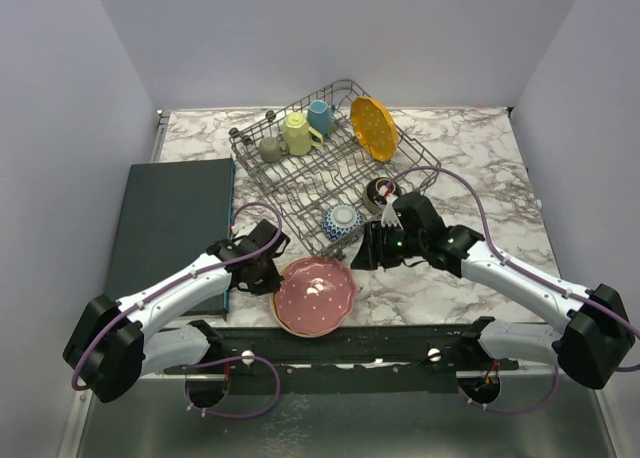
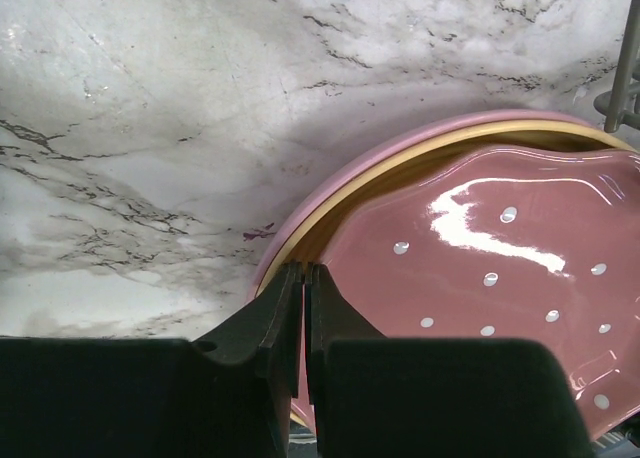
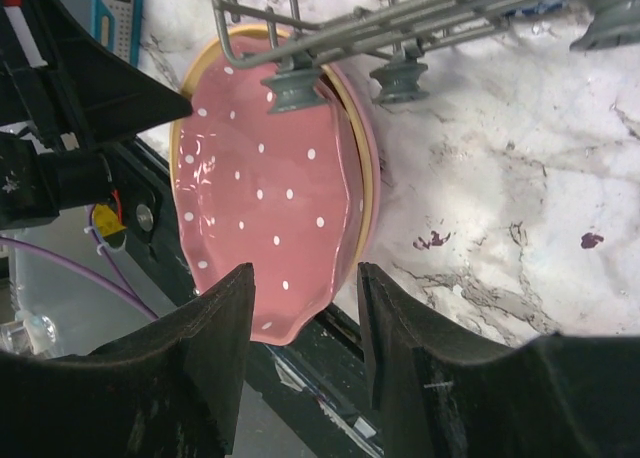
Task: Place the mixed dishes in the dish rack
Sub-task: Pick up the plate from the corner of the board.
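A pink scalloped, white-dotted plate (image 1: 316, 294) lies on top of a peach plate (image 2: 335, 210) and a pink plate (image 2: 300, 200) at the near edge, in front of the grey wire dish rack (image 1: 262, 174). My left gripper (image 1: 274, 275) is at the stack's left rim; in the left wrist view its jaws (image 2: 303, 270) are shut on the scalloped plate's rim (image 2: 480, 268). My right gripper (image 1: 362, 253) is open just right of the stack; in the right wrist view (image 3: 305, 278) the scalloped plate (image 3: 270, 178) lies ahead between the fingers.
The rack holds an olive mug (image 1: 271, 148), a yellow mug (image 1: 297, 133), a blue mug (image 1: 320, 116) and an upright orange plate (image 1: 373, 128). A blue-patterned bowl (image 1: 343, 219) and a dark brown bowl (image 1: 380, 191) sit at its near end. A dark mat (image 1: 170, 228) lies left.
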Action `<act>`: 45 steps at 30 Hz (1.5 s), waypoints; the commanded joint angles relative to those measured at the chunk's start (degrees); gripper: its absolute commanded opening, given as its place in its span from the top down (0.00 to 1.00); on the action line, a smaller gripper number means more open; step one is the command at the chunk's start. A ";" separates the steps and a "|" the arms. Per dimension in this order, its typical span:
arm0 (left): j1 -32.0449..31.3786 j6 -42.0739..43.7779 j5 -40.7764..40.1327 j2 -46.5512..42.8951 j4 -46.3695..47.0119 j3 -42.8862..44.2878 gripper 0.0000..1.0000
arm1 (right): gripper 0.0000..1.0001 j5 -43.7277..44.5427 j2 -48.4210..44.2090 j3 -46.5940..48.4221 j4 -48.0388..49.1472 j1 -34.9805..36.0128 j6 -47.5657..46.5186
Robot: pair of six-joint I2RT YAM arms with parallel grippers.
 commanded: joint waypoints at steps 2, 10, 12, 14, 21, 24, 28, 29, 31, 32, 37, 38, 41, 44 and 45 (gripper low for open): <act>-0.98 0.30 1.66 1.89 2.74 -2.89 0.91 | 0.49 -1.31 0.41 -2.22 2.37 0.99 2.06; -1.95 -0.09 2.28 1.89 4.12 -3.96 0.93 | 0.49 -1.62 1.52 -4.20 3.30 1.82 4.13; -2.24 -0.37 2.46 1.80 4.52 -4.41 0.93 | 0.49 -1.65 1.85 -4.68 3.38 2.04 4.60; -2.56 -0.73 2.71 1.72 5.01 -4.84 0.94 | 0.49 -1.97 2.08 -5.21 3.61 2.23 5.14; -4.31 -2.09 3.34 1.78 6.76 -6.44 0.95 | 0.49 -4.14 2.59 -8.08 6.38 2.88 7.89; -5.34 -2.78 3.34 2.12 7.55 -6.88 0.95 | 0.49 -4.66 2.73 -8.99 7.30 3.19 9.14; -6.81 -3.54 3.34 2.80 8.68 -7.09 0.95 | 0.49 -6.05 2.84 -10.10 9.12 3.53 10.60; -7.21 -3.78 3.26 3.05 8.99 -7.16 0.96 | 0.49 -6.46 2.79 -10.35 9.61 3.62 10.94; -7.88 -4.26 3.09 3.46 9.40 -7.16 0.96 | 0.49 -7.13 2.58 -11.10 10.51 3.66 11.84; -8.20 -4.45 3.01 3.67 9.62 -7.24 0.96 | 0.49 -7.31 2.39 -11.47 11.11 3.70 12.28; -9.49 -5.13 2.64 4.32 10.39 -7.24 0.96 | 0.50 -9.18 1.13 -13.35 14.10 3.70 14.67; -9.69 -5.20 2.64 4.51 10.50 -7.29 0.96 | 0.50 -9.57 0.93 -13.72 14.73 3.72 15.21; -10.26 -5.39 2.55 4.97 10.92 -6.92 0.97 | 0.52 -10.43 0.51 -14.38 16.33 3.68 16.59; -10.66 -5.39 2.47 5.42 11.13 -6.55 0.97 | 0.55 -10.26 0.00 -14.60 17.05 3.72 17.57; -10.81 -5.39 2.39 5.50 11.18 -6.54 0.97 | 0.56 -10.07 -0.16 -14.61 17.16 3.72 17.84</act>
